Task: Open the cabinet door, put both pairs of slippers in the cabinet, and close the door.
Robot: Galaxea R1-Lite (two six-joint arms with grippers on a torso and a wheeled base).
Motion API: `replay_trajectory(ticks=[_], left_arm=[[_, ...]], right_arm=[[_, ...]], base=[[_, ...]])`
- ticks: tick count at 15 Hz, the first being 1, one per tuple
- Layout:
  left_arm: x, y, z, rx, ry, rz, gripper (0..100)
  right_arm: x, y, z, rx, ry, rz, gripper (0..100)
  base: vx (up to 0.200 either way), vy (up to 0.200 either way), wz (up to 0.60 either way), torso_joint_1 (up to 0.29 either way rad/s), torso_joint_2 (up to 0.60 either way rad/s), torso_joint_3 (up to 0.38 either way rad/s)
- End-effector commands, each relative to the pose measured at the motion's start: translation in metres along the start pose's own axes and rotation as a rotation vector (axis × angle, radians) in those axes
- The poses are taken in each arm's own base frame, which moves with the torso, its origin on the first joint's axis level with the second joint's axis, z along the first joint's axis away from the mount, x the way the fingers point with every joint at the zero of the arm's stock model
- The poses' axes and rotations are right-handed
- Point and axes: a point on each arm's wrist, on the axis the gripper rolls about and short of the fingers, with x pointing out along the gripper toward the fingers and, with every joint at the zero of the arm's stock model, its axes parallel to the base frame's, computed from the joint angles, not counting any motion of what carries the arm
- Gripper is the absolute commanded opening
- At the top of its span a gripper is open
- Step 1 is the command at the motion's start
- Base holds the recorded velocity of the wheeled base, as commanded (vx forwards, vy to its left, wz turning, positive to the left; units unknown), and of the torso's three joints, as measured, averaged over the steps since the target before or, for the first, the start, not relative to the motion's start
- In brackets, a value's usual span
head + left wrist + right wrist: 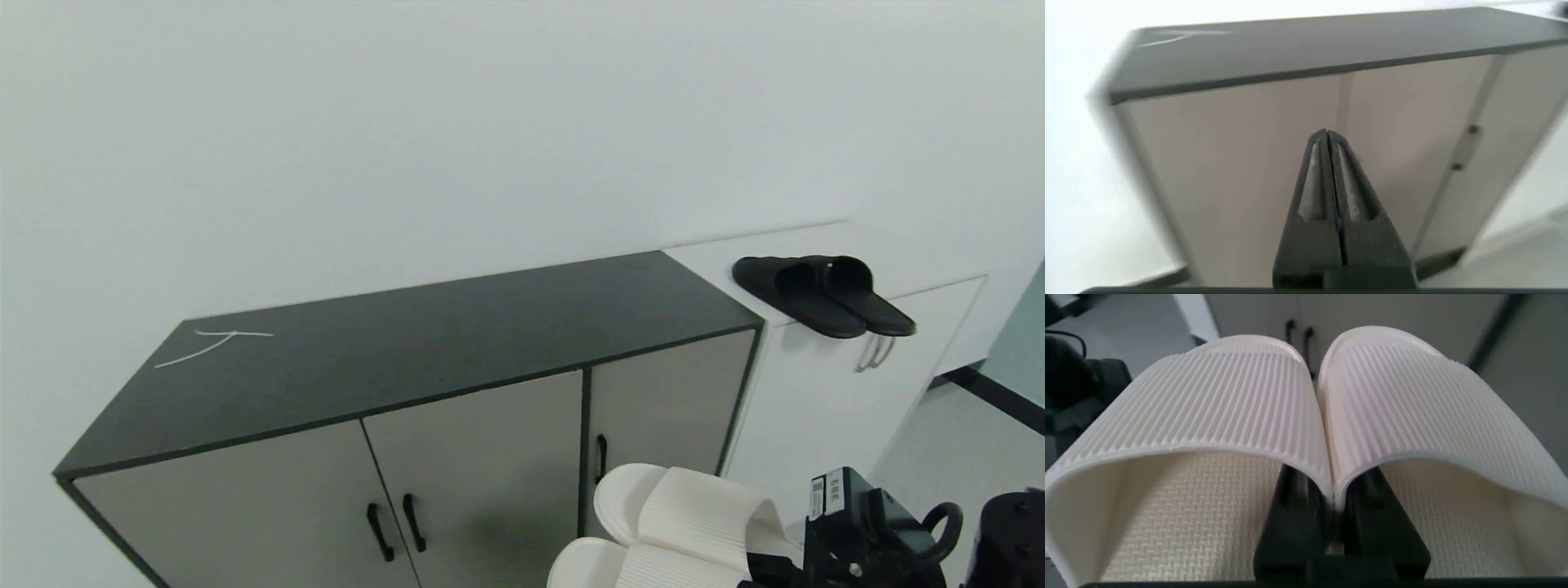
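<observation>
Right gripper [1329,510] squeezes white slippers [678,523] together, one trip, near shut cabinet [457,327]. Left gripper [1327,175] closed, empty, probably opens cabinet. Black slippers [820,294] beside cabinet.

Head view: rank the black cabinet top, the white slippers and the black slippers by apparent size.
1. black cabinet top, clearly largest.
2-3. white slippers and black slippers: the white look bigger, but are nearer the camera and cropped; left unranked.

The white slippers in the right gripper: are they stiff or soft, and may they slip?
The white slippers look like thick foam, so probably light. The right gripper pinches their two inner strap edges; these likely flex, so the pair may sag. Their ribbed surface probably resists slipping.
</observation>
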Motion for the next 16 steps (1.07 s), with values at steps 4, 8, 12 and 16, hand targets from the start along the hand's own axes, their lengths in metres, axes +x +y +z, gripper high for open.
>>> replay_trajectory(ticks=[4,8,12,16], left_arm=[[0.0001,0.0,-0.0001,0.0,0.0,0.0,0],[-0.0001,0.0,0.0003,0.0,-0.001,0.0,0],[0.0001,0.0,-0.0001,0.0,0.0,0.0,0],[-0.0001,0.0,0.0003,0.0,-0.001,0.0,0]], right_arm=[[-0.0004,0.0001,-0.0012,-0.001,0.006,0.002,0],[-0.0004,0.0001,-0.0011,0.001,0.004,0.002,0],[-0.0011,0.0003,-0.0021,0.0,0.009,0.004,0],[-0.001,0.0006,-0.0029,0.001,0.013,0.005,0]], base=[[0.0,0.0,0.6,0.001,0.0,0.005],[0.0,0.0,0.0,0.0,0.0,0.0],[0.0,0.0,0.0,0.0,0.0,0.0],[0.0,0.0,0.0,-0.181,0.41,0.221]])
